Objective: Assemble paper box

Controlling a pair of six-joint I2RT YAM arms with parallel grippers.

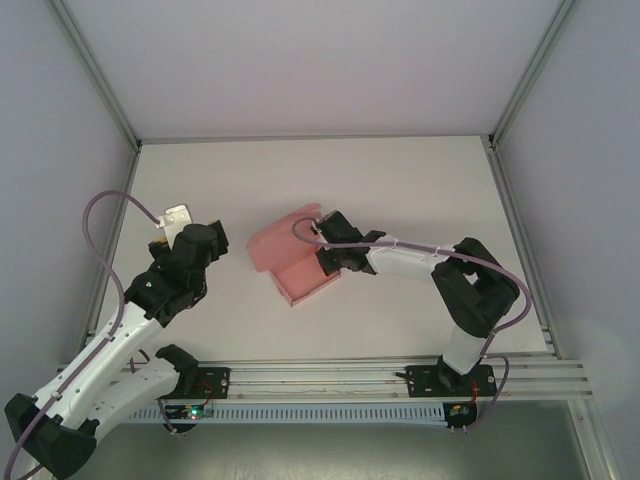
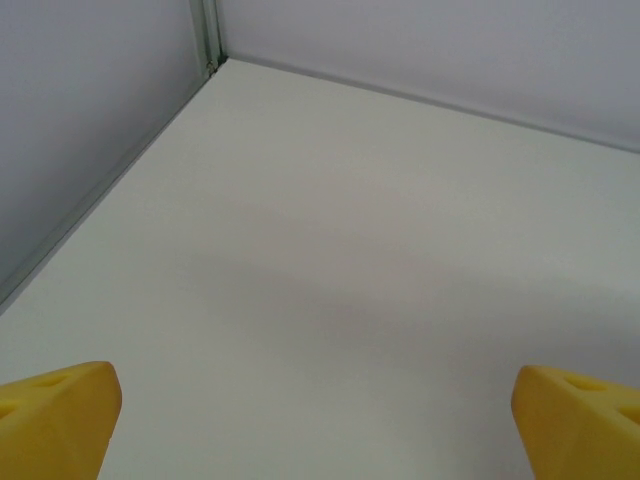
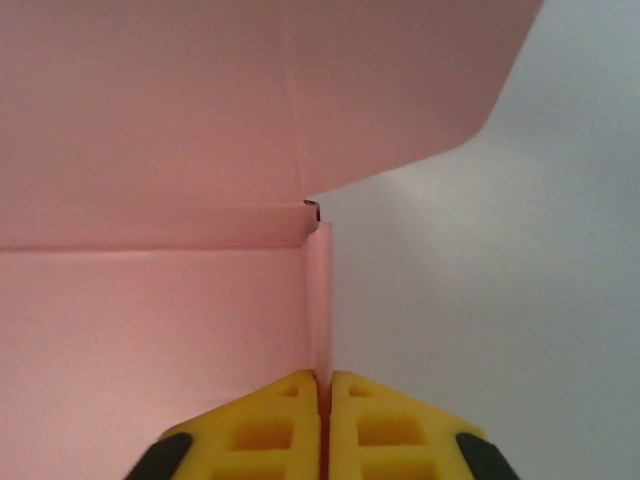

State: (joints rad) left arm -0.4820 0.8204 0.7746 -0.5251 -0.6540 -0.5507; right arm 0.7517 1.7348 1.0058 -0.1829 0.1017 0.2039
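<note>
top view: we see the paper box (image 1: 285,255) mid-table (image 1: 420,190), half folded, open flap on the far side, tray part nearer the arms; the right gripper (image 1: 322,262) is at its right edge and the left gripper (image 1: 212,238) well apart to the left, so the right arm is nearer

left wrist: fingers (image 2: 55,415) wide apart over bare table, nothing between them

right wrist: we get what the top view hides: jaws together, clamped on the box's thin upright side wall (image 3: 319,300), box interior to the left
</note>
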